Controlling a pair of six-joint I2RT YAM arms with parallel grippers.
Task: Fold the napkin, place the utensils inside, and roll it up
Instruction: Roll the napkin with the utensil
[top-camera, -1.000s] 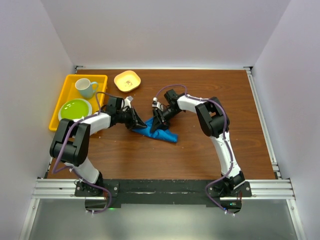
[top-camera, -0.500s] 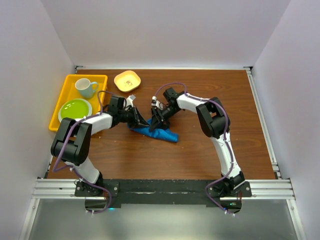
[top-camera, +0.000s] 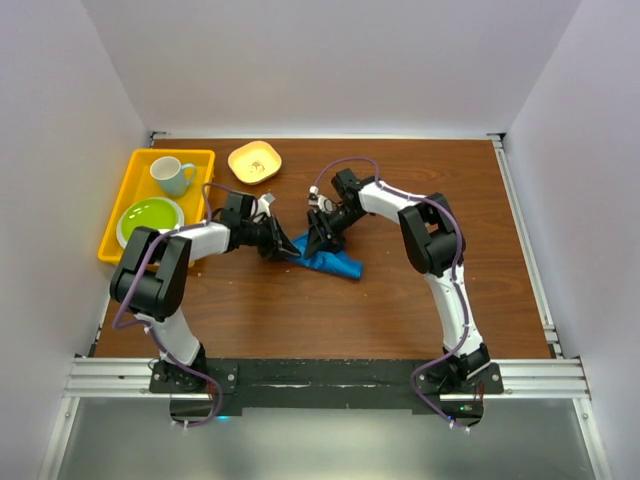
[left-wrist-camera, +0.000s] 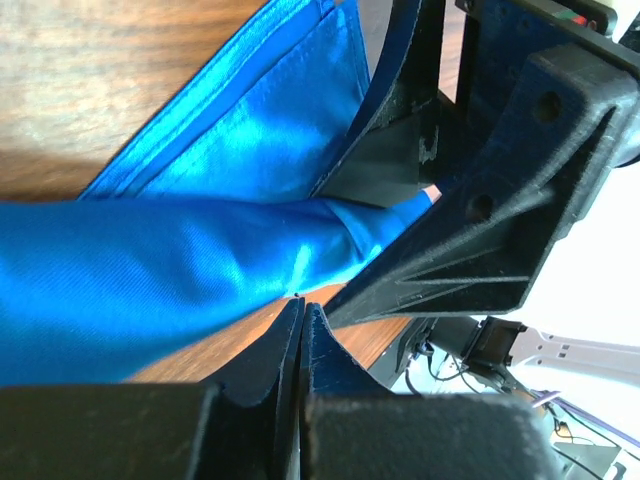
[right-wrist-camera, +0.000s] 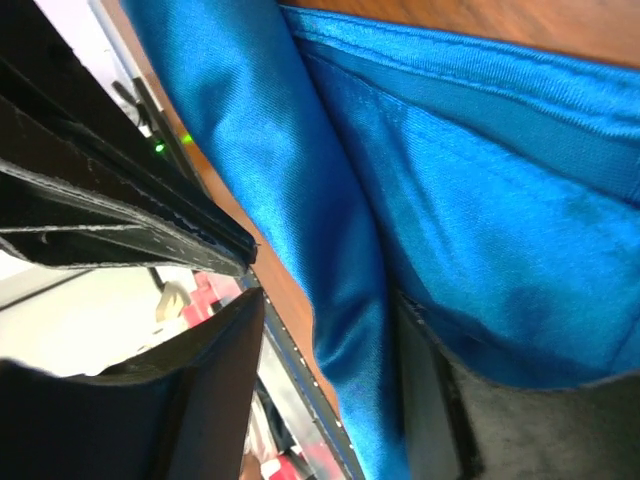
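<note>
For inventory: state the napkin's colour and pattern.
Plain royal blue napkin, clearest in left wrist view.

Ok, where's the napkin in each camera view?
Top external: napkin near the picture's centre, small.
Left wrist: napkin fills the left and middle.
Right wrist: napkin covers the middle and right.
Shared landmark: the brown table, seen top left and along the top.

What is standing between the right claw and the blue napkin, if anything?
Nothing visible. The napkin runs right between the open fingers of the right claw. The left claw is shut and sits close by at the napkin's left end, beside the right claw rather than in its way.
</note>
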